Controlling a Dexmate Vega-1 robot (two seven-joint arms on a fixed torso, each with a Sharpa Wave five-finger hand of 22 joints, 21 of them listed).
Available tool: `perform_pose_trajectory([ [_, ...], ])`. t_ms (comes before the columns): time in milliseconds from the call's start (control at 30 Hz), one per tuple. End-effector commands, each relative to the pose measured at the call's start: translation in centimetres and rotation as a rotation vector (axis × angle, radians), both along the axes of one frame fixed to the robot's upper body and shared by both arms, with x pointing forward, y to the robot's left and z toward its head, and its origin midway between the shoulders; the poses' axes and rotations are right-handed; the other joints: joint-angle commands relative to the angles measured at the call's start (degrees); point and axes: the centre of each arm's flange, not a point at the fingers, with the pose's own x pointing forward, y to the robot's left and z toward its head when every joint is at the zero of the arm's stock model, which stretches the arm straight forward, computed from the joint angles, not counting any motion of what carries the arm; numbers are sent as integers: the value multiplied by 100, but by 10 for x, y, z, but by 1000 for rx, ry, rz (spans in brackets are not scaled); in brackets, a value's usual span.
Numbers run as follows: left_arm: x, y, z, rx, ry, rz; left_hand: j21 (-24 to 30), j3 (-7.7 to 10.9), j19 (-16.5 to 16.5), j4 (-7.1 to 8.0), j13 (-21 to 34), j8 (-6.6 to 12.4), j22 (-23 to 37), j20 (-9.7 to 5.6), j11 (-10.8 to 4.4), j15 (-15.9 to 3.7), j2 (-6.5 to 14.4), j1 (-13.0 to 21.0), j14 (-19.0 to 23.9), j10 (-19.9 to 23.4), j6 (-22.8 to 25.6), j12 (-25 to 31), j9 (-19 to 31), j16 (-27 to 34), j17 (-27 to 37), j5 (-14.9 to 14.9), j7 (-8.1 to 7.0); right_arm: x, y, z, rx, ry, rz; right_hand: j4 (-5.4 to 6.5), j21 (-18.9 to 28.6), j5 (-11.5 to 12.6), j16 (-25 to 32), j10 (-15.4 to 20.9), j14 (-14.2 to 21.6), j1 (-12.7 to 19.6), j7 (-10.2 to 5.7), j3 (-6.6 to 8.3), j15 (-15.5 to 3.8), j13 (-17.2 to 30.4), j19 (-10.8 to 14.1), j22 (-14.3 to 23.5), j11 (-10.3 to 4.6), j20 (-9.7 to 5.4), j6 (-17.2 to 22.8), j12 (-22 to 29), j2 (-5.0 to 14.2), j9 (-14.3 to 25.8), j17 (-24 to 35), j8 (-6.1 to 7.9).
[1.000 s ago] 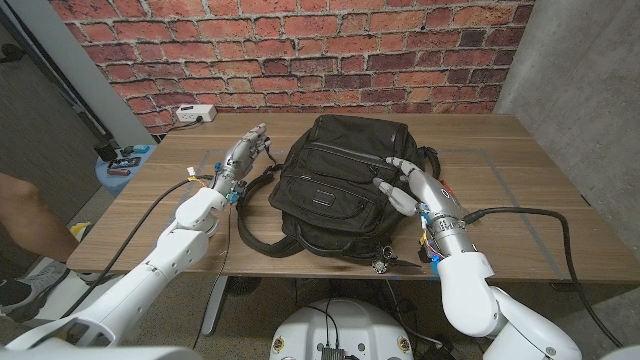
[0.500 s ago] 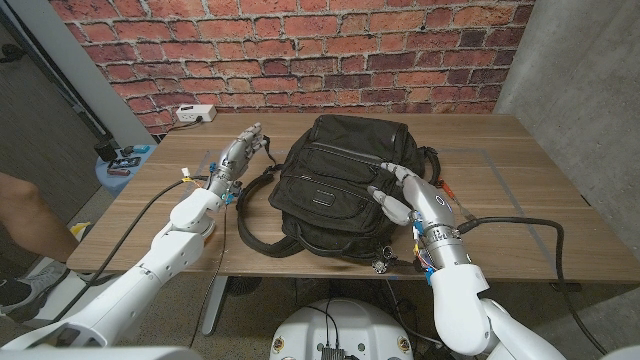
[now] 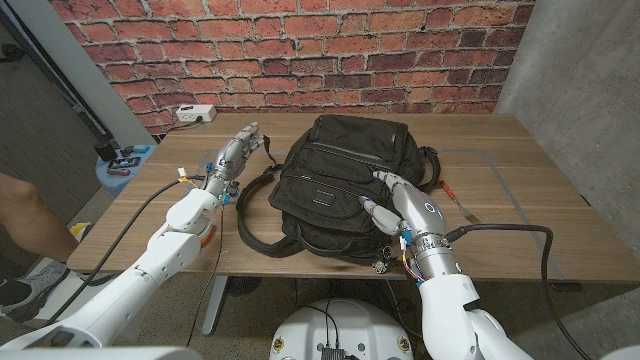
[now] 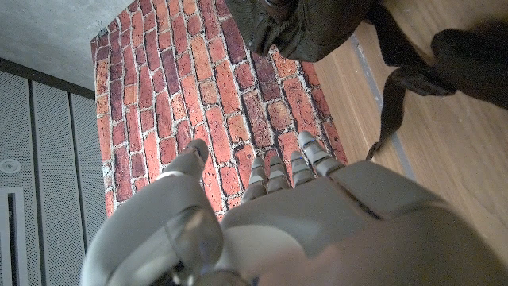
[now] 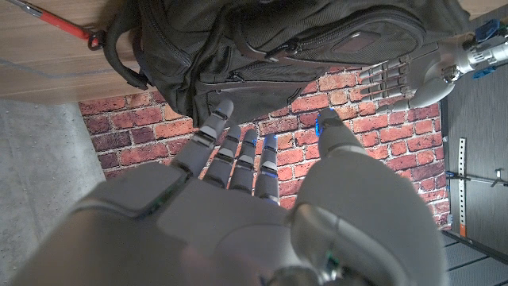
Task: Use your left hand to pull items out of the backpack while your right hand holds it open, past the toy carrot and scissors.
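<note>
red object on table right of backpack (image 3: 335, 175), looped strap (image 3: 250, 215) lying across its left side

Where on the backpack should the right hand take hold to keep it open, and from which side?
Likely the front-panel edge along the zipper line of the backpack, from the robot's near right side: the right hand hovers there, and the bag lies flat, front up.

The left arm is stretched up from the frame's lower left, and the left hand (image 3: 238, 147) is held in the upper left of centre with its fingers (image 4: 279, 171) straight and together, nothing gripped. The right hand (image 3: 396, 200) is seen right of centre, fingers (image 5: 230, 151) extended, slightly parted, empty.
</note>
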Motion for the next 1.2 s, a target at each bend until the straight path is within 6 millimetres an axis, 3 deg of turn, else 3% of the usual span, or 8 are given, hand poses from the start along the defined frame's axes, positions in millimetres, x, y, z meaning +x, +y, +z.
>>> perform_pose_trajectory([
  [33, 3, -6, 2, 6, -7, -22, -17, 9, 45, -30, 12, 3, 25, -5, 9, 48, 32, 52, -5, 4, 23, -12, 14, 3, 23, 39, 26, -15, 15, -5, -69, 9, -53, 40, 1, -13, 54, 20, 66, 91, 2, 32, -108, 11, 37, 10, -2, -3, 53, 28, -15, 4, 15, 31],
  [467, 6, -14, 4, 14, -16, -36, -49, 8, 60, -33, 12, 2, 26, 0, 17, 47, 35, 54, -5, 12, 23, -9, 14, 2, 23, 41, 24, -28, 19, -21, -164, 6, -108, 61, 8, -22, 84, 94, 157, 217, -25, 23, -147, 25, 104, 11, -27, -11, 121, 49, -40, 10, 25, 46],
  [1200, 8, -12, 3, 8, -24, -40, -105, 8, 83, -41, 12, 3, 27, 5, -13, 52, 37, 61, -3, 7, 25, -12, 14, 1, 22, 43, 26, -31, 37, -36, -282, -76, -143, 63, 53, -46, 178, 408, 473, 533, -128, -34, -270, 79, 382, 14, -108, -37, 381, 147, -202, 29, 40, 116],
])
